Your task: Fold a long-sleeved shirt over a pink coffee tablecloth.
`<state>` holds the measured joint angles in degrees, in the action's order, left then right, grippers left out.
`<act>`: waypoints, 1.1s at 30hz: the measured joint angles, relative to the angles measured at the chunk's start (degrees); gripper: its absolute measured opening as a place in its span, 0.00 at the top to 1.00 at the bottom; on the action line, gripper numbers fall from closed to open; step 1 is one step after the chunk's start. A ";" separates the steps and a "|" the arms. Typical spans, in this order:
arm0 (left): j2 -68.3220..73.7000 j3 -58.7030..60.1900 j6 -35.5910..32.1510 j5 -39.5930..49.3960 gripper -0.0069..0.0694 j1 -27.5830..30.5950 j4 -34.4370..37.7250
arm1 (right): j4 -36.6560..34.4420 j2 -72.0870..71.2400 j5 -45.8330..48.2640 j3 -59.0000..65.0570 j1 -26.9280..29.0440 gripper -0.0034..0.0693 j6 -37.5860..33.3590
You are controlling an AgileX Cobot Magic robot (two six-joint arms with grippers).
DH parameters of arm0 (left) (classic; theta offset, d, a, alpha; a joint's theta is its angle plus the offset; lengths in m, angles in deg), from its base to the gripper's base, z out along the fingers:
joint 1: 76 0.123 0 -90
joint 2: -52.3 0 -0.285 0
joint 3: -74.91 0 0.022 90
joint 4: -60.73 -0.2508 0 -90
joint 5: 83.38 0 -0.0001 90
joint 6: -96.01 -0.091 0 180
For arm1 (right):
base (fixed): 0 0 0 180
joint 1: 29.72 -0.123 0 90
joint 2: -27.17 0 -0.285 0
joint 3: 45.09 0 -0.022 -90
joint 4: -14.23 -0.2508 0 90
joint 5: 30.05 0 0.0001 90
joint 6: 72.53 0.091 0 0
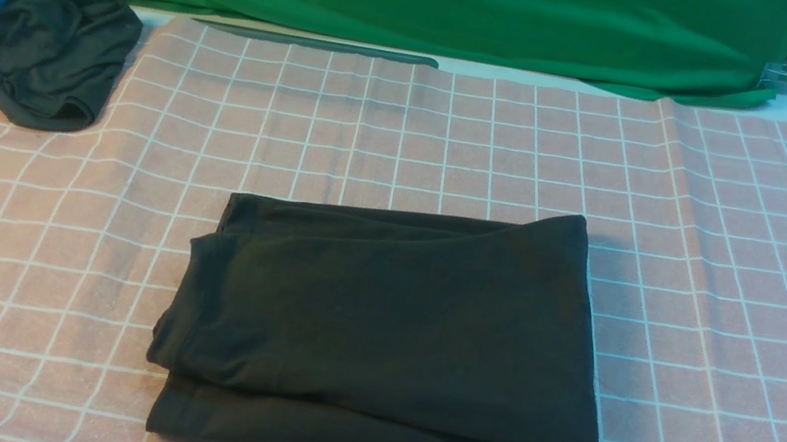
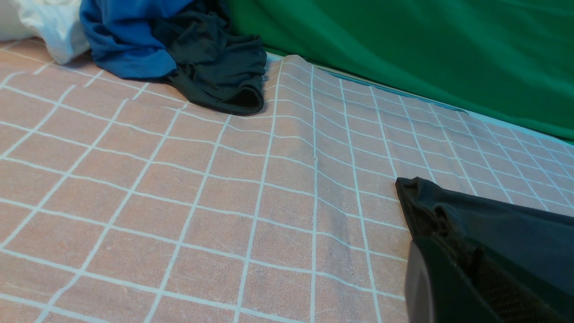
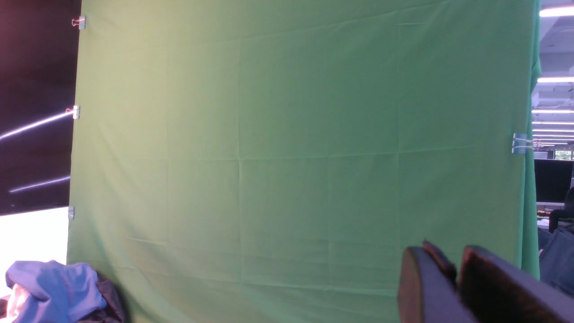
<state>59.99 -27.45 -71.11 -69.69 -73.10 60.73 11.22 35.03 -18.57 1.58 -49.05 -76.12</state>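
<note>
One folded long-sleeved shirt [image 1: 383,324], one pink coffee tablecloth [image 1: 749,316]

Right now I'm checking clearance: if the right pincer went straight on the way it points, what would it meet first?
Probably the green cloth hanging ahead of the right pincer; nothing shows between them, though depth is unclear.

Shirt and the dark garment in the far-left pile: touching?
Apart. The front view shows the folded shirt mid-cloth and the dark garment at the far left, with several bare squares of pink tablecloth between them.
</note>
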 joint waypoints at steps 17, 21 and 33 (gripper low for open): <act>0.00 0.00 -0.04 0.01 0.89 0.00 0.00 | 0.06 -0.27 2.40 13.46 13.31 0.68 -7.44; 0.00 0.00 -0.04 0.06 0.89 0.00 0.00 | 0.10 -0.22 2.64 24.92 18.56 0.67 -8.68; 0.00 0.00 -0.17 0.06 0.89 0.00 0.00 | -0.02 -0.16 2.98 30.99 19.53 0.64 -8.49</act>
<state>59.99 -27.45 -71.29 -69.63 -73.10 60.73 11.20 34.87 -15.60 32.57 -29.52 -84.61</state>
